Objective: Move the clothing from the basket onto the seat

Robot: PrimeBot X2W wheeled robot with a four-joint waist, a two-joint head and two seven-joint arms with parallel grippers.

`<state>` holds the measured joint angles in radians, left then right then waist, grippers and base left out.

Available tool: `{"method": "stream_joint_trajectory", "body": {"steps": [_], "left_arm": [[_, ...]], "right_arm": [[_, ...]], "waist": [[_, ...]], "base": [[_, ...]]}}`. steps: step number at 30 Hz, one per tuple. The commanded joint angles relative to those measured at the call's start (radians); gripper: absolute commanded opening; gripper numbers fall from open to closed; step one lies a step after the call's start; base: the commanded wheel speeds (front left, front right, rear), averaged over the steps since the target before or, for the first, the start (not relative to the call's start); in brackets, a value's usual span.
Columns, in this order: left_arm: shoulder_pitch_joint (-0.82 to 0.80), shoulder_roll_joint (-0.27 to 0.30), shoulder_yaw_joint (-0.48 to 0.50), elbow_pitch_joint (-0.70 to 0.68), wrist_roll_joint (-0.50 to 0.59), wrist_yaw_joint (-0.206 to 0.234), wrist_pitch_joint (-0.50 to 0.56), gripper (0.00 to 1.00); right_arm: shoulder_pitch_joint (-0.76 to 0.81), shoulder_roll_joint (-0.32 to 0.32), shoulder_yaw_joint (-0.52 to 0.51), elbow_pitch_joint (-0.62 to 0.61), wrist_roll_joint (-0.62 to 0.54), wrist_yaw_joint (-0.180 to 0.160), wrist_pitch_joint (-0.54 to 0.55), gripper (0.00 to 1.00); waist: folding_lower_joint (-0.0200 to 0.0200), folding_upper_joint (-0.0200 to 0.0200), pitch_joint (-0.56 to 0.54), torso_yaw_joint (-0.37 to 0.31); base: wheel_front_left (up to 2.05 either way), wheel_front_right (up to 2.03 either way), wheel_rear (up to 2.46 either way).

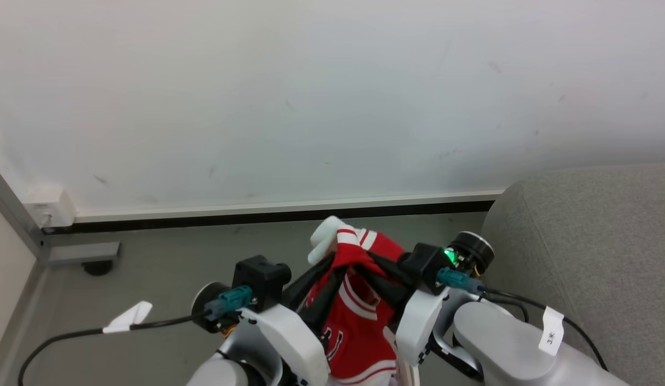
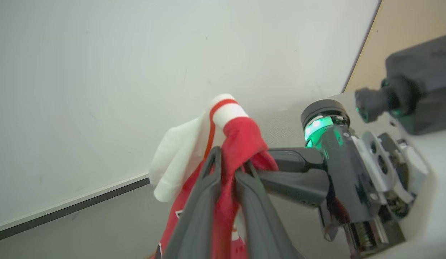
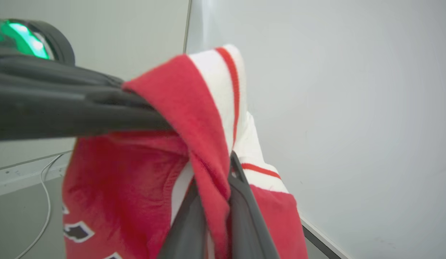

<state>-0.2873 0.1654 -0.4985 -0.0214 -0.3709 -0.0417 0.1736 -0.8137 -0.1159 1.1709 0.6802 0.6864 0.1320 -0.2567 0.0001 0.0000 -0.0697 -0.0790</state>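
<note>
The red clothing (image 1: pixel 359 316) with white striped trim hangs in the air between my two arms, above the floor. Coming from the lower left, my left gripper (image 1: pixel 332 265) is shut on its bunched top edge. My right gripper (image 1: pixel 372 260) reaches in from the right and is shut on the same bunch. In the left wrist view my left gripper (image 2: pixel 232 160) pinches red cloth (image 2: pixel 241 136), with the right gripper's fingers (image 2: pixel 291 169) meeting it crosswise. The right wrist view has my right gripper (image 3: pixel 215 172) clamped on a twisted fold of the clothing (image 3: pixel 118 172). The grey seat (image 1: pixel 584 241) lies to the right. The basket is mostly out of view, behind the clothing.
A white wall with a dark baseboard (image 1: pixel 268 217) stands close ahead. A metal frame with a caster (image 1: pixel 96 266) is on the left floor. A black cable with a white tag (image 1: pixel 130 316) trails from my left arm.
</note>
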Motion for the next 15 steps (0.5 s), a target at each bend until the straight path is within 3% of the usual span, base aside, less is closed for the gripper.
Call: {"method": "stream_joint_trajectory", "body": {"steps": [1, 15], "left_arm": [[-0.001, 0.009, 0.000, 0.003, 0.014, 0.004, -0.007, 1.00], [0.049, 0.031, -0.007, 0.053, 0.028, 0.022, -0.067, 1.00]], "right_arm": [[-0.012, -0.003, -0.009, -0.004, 0.012, -0.002, -0.007, 0.00], [0.013, -0.091, -0.182, -0.083, -0.050, -0.002, -0.008, 0.00]], "waist": [[-0.0001, 0.0000, 0.002, 0.001], [-0.0001, 0.0000, 0.010, -0.016]], "base": [[0.00, 0.00, 0.00], [0.00, 0.00, 0.00]]}}
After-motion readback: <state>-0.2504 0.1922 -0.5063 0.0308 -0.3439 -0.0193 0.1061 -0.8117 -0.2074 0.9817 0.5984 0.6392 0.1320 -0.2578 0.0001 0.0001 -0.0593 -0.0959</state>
